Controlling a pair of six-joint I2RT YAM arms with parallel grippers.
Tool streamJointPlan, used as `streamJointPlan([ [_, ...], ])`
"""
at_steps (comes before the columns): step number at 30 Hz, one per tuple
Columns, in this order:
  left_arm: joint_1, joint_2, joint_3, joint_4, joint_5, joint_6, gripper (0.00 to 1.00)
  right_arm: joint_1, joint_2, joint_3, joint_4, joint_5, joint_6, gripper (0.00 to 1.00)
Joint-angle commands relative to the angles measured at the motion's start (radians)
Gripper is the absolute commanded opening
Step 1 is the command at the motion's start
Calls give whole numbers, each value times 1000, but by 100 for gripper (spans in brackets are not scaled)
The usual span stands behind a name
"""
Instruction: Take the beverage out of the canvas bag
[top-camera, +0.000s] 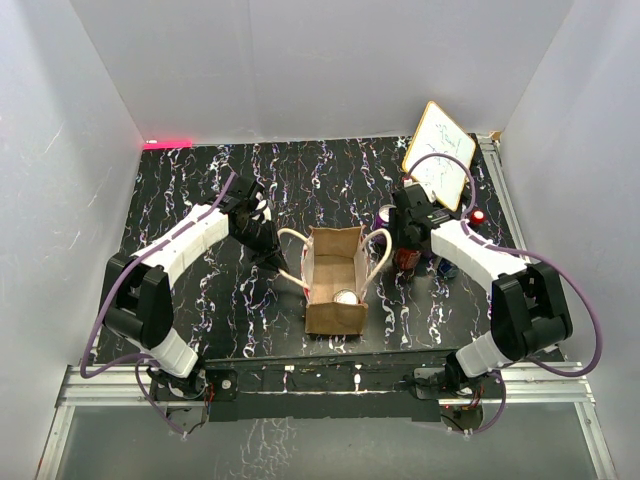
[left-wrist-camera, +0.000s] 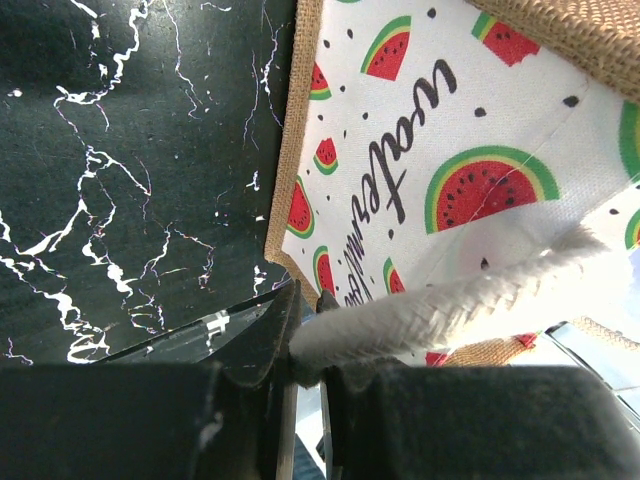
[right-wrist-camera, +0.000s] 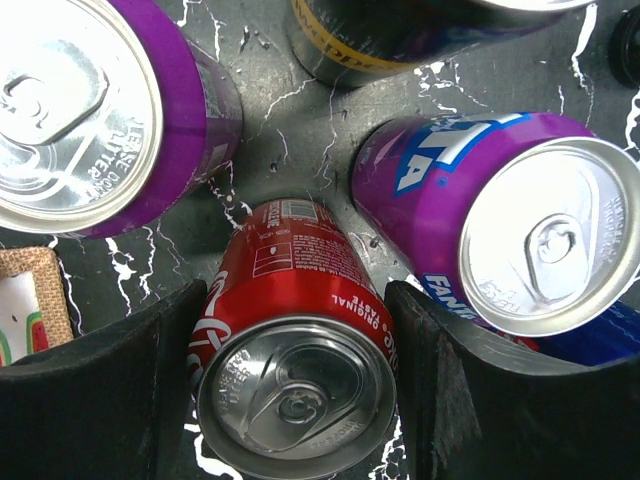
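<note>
Centre of the black marbled table (top-camera: 200, 190), the canvas bag (top-camera: 334, 318) stands upright with its mouth open. Down inside it, toward the near end, the silver top of a can (top-camera: 345, 297) shows against the pale lining.

On the left, the left gripper (left-wrist-camera: 305, 345) has its fingers clenched on the bag's cream rope handle (left-wrist-camera: 450, 295). The wrist camera shows the cord pinched right between the two dark pads, with the bag's watermelon-print side (left-wrist-camera: 420, 150) filling the view just beyond.

Over to the right side of the bag, the right gripper (right-wrist-camera: 295, 300) is down among a cluster of cans standing on the table. A red cola can (right-wrist-camera: 300, 380) sits squarely between its fingers — both pads lie against the can's sides, grasping it. One purple can (right-wrist-camera: 90, 110) stands beside it at upper left in the wrist view, and a second purple can with blue lettering (right-wrist-camera: 480, 200) is at the right. A dark can with a yellow band (right-wrist-camera: 400, 35) stands behind them. A corner of the bag's woven edge peeks in at the far left of that view, just beside the finger.

At the back right, a small whiteboard (top-camera: 440, 155) leans against the wall.
</note>
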Motion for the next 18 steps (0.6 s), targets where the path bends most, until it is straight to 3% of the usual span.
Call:
streamJointPlan([
  [1,1,2,34,-20,23,-2,0,-8,1,-3,82,-18,-9,42],
  [7,1,3,54,-25,27,0,0,-8,-30,36,29,-59,-22,76],
  [12,1,1,50,-16,33,-3,0,-8,-94,92,-71,-83,-39,99],
  [18,1,-8,43,-6,32,-3,0,-8,-221,148,-177,-72,-58,100],
])
